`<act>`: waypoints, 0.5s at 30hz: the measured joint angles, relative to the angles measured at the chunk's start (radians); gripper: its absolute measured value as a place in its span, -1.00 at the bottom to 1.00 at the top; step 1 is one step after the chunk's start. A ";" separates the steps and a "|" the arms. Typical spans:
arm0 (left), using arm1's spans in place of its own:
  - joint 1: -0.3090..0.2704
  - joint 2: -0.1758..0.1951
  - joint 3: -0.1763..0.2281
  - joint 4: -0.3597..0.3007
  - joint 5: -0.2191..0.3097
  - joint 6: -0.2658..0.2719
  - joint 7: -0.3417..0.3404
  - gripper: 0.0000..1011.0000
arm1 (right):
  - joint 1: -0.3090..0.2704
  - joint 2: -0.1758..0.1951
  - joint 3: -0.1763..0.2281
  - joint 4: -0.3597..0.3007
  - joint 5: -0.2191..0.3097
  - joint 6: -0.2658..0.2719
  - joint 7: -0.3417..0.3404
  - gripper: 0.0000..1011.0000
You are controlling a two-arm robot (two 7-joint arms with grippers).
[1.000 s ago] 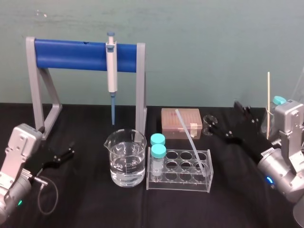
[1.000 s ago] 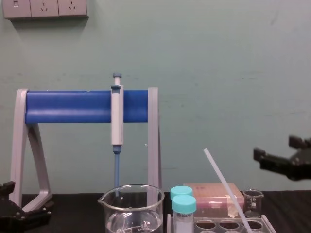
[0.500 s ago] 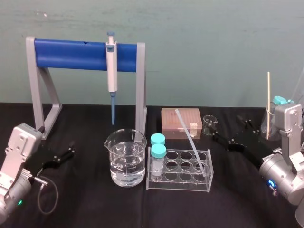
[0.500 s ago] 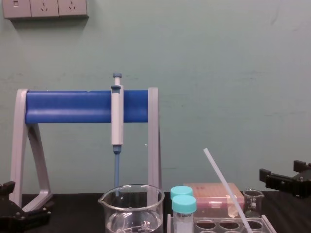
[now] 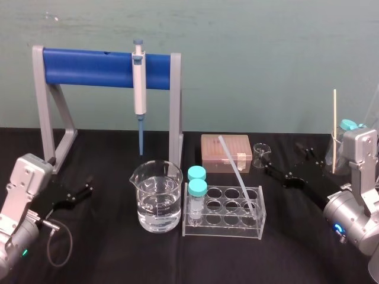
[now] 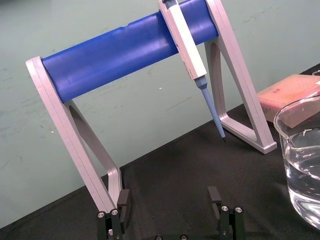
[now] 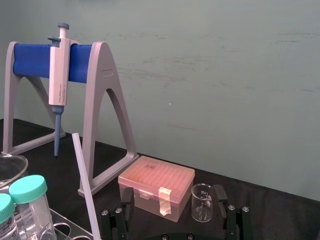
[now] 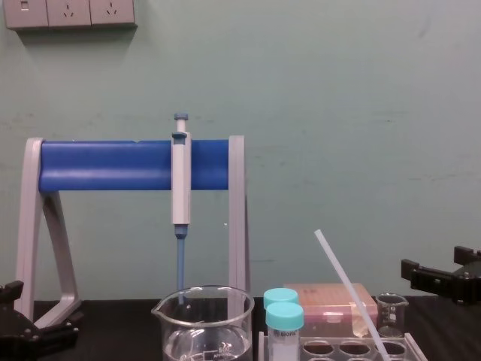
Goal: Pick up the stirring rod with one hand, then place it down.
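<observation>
Head view, stirring rod (image 5: 237,174) in rack (image 5: 222,231), right gripper (image 5: 283,157) near (wrist: fingers (image 7: 220,196) apart)

Soft, even light throughout, with hardly any shadows.

Cut off at chest view's bottom edge — stirring rod (image 8: 342,277) foot, beaker (image 8: 171,329) base.

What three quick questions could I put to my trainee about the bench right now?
1. True or false: one gripper is shut on the stirring rod.
2. The stirring rod leans in: A) the beaker, B) the tube rack, C) the pink tip box.
3. How many capped tubes stand in the rack?
Key: 1 false: right gripper open beside the rack, left gripper open by the stand. 2 B. 3 two.
</observation>
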 joint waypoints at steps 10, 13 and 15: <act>0.000 0.000 0.000 0.000 0.000 0.000 0.000 0.98 | -0.001 0.000 0.000 -0.001 0.000 -0.001 0.000 0.98; 0.000 0.000 0.000 0.000 0.000 0.000 0.000 0.98 | -0.001 0.000 0.000 -0.002 0.000 -0.001 0.000 0.98; 0.000 0.000 0.000 0.000 0.000 0.000 0.000 0.98 | -0.001 0.000 0.000 -0.002 -0.001 -0.001 0.000 0.98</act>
